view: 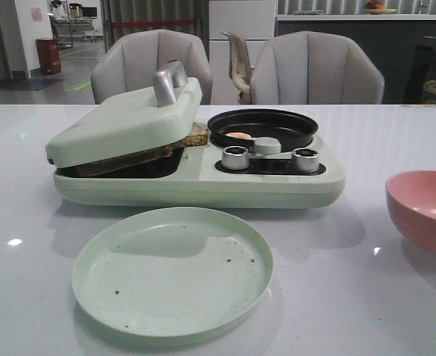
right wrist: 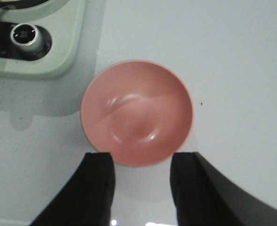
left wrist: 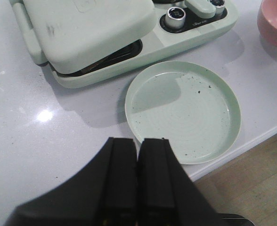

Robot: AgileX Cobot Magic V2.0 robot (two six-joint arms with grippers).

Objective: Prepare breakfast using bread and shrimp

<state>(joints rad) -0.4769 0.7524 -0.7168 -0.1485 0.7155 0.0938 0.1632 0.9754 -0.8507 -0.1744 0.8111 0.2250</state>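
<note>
The bread [view: 175, 146] sits toasted in the breakfast maker [view: 203, 182], its lid [view: 121, 122] propped half-closed on top. The shrimp [view: 239, 136] lies in the small black pan [view: 262, 126]. The left gripper [left wrist: 137, 162] hovers with jaws pressed together, empty, near the green plate [left wrist: 183, 115]. The right gripper [right wrist: 142, 172] has jaws spread, empty, over the pink bowl [right wrist: 136, 112] on the desk [right wrist: 232, 70].

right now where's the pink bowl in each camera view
Front view: the pink bowl sits at the right edge, cut off by the frame, right of the green plate.
Left wrist view: only a slice of it shows in the top right corner.
Right wrist view: it fills the centre, whole and empty, just ahead of the open right tool.
Shared landmark: the silver knob on the green cooker.
</note>
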